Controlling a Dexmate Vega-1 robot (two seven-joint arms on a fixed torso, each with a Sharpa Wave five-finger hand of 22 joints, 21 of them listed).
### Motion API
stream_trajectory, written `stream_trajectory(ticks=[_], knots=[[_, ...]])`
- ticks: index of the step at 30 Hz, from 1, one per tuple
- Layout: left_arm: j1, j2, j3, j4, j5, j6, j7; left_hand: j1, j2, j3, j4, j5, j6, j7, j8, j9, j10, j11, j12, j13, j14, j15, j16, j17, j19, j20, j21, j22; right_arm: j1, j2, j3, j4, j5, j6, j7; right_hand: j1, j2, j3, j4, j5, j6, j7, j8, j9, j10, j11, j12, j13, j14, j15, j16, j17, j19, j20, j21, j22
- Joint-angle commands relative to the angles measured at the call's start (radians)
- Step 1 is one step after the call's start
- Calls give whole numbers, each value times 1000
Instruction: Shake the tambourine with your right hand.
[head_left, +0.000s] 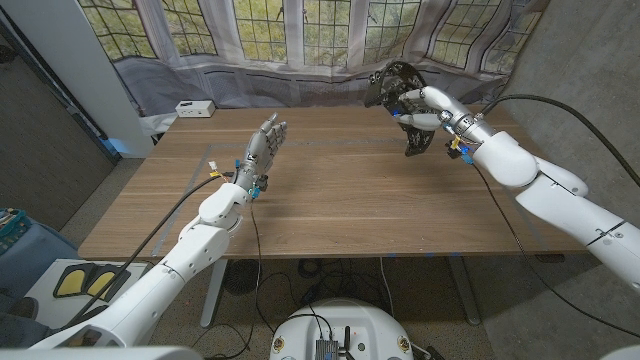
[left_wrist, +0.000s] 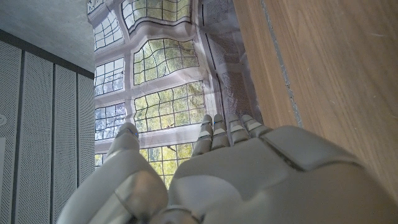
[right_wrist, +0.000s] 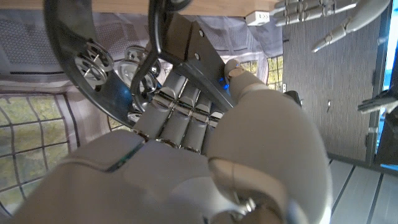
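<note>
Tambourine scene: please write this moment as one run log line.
right hand: holds tambourine lifted above table | left hand: empty, fingers straight, over table | white box: far left table corner

Long wooden plank-top table (head_left: 330, 200), faint tape marks on surface near the left side. Small white rectangular box (head_left: 194, 108) at the table's far left corner. Backdrop: printed leaded-window fabric curtain (head_left: 300, 40) hanging behind the table. Grey panelled wall (left_wrist: 43, 124) beside it. Yellow-and-black foot pedals (head_left: 85, 283) on the floor, left.
</note>
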Motion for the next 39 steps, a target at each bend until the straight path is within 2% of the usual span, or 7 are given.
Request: stream_trajectory(ticks=[1, 4, 8, 27, 39], knots=[[9, -2, 0, -2, -4, -6, 2, 2, 8, 7, -1, -1, 2, -3, -2, 3, 6, -5, 2, 3, 8, 1, 0, 6, -7, -1, 2, 5, 10, -48, -33, -53, -108, -124, 28, 32, 38, 37, 39, 5, 86, -75, 3, 2, 4, -1, 0, 3, 1, -47, -6, 3, -2, -2, 10, 2], [10, -3, 0, -2, -3, -7, 2, 2, 8, 7, -1, -1, 3, -3, -2, 3, 5, -3, 1, 3, 7, 0, 0, 6, -7, -1, 2, 5, 8, -50, -33, -56, -104, -131, 27, 32, 39, 37, 38, 6, 84, -75, 2, 2, 8, 7, 1, 3, 2, -49, -6, 3, -3, -1, 11, 1], [10, 0, 0, -6, -2, -5, 2, 2, 8, 7, -1, -1, 3, -3, -1, 3, 6, -3, 1, 3, 8, -1, 0, 6, -7, -1, 2, 5, 5, -55, -32, -61, -101, -138, 25, 31, 39, 37, 38, 6, 84, -74, 2, 2, 7, 0, 0, 3, 2, -47, -7, 4, -4, -1, 13, 1], [11, 1, 0, -6, 0, -6, 3, 3, 8, 8, -2, -1, 4, -3, -2, 3, 6, -2, 2, 3, 7, -1, -1, 5, -7, -4, 2, 5, 45, -88, -56, -72, -110, -236, 75, 31, 39, 36, 36, 6, 84, -74, 1, 1, 5, 2, -3, 3, 3, -46, -10, 6, -7, 0, 18, 1], [11, 0, 1, -9, 1, -4, 5, 4, 8, 8, -2, -1, 3, -2, -2, 3, 6, -2, 1, 3, 7, -1, -1, 5, -8, -5, 2, 5, 73, -88, -74, -16, -79, -298, 90, 32, 41, 37, 34, 6, 86, -74, 1, 1, 7, 6, -3, 3, 4, -47, -12, 8, -10, 0, 22, 1]])
